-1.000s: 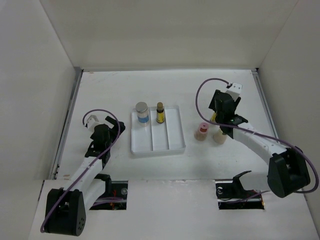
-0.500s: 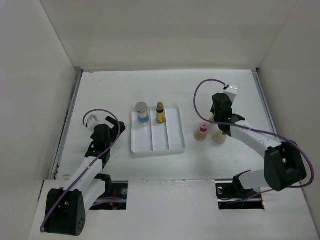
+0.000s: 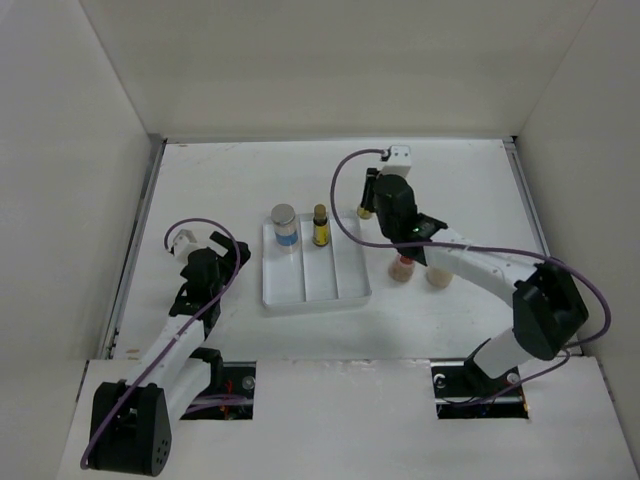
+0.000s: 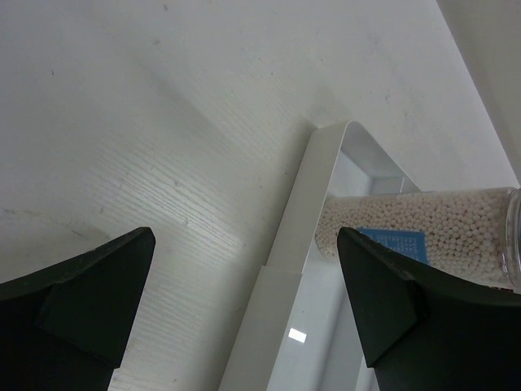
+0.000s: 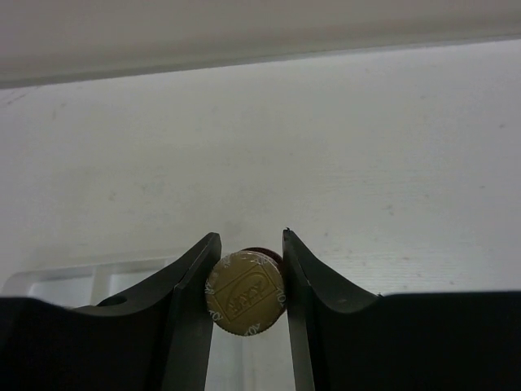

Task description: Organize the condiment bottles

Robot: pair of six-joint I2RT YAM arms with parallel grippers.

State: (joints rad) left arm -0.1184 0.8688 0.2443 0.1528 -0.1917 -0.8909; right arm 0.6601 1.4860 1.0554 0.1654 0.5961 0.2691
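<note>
Nearest, the squat pink-topped bottle (image 3: pixel 403 266) and the squat cream-topped bottle (image 3: pixel 438 273) stand on the table (image 3: pixel 220 180), right of the white tray (image 3: pixel 315 300). The left gripper (image 4: pixel 244 244) hangs left of the tray, its jaws wide and gripping nothing. At the tray's far end, the jar (image 3: pixel 284 225) stands in the left compartment and one slim bottle (image 3: pixel 320 228) in the middle one. Farthest, the right gripper (image 5: pixel 250 244) pinches the second slim bottle (image 5: pixel 244 295) at its tan cap, by the tray's far right corner.

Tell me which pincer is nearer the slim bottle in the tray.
Right. The right pincer, gripping another slim bottle, is by the tray's far right corner, close to the trayed bottle; the left pincer sits open off the tray's left side.
</note>
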